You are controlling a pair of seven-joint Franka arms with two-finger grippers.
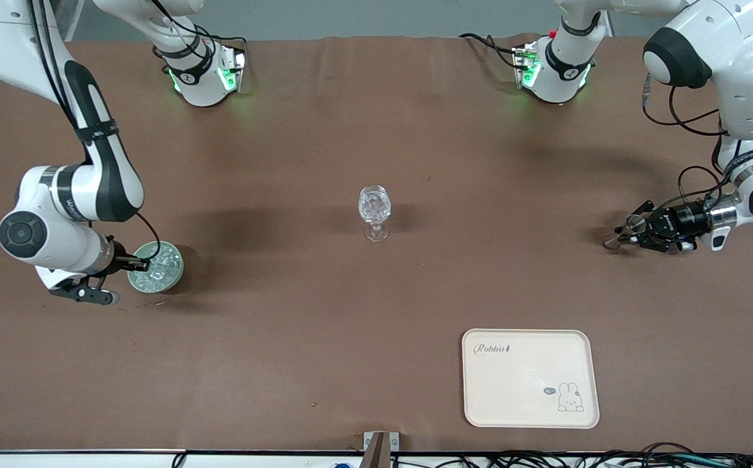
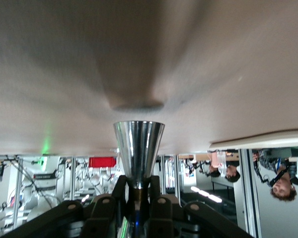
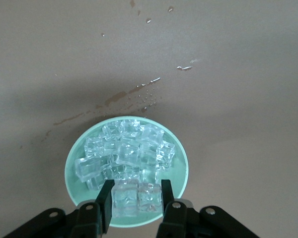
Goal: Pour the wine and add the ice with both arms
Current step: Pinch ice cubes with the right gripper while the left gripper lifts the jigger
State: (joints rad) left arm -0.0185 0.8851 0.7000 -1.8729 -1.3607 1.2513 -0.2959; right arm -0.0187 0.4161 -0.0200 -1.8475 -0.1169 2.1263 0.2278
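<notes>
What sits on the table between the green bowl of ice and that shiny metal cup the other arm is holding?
Only the stemmed glass: in the front view it stands between the ice bowl and the metal cup.

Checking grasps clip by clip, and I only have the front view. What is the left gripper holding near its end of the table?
Observer: The left wrist view shows the left gripper shut on a shiny metal cup, cone-shaped, clamped at its narrow base.
Operator: And the right gripper at the green bowl?
Observer: The right wrist view shows its fingers closed on two cubes of ice at the bowl's rim.
Operator: Any spill?
Observer: Yes, wet streaks and droplets on the table beside the bowl.
</notes>
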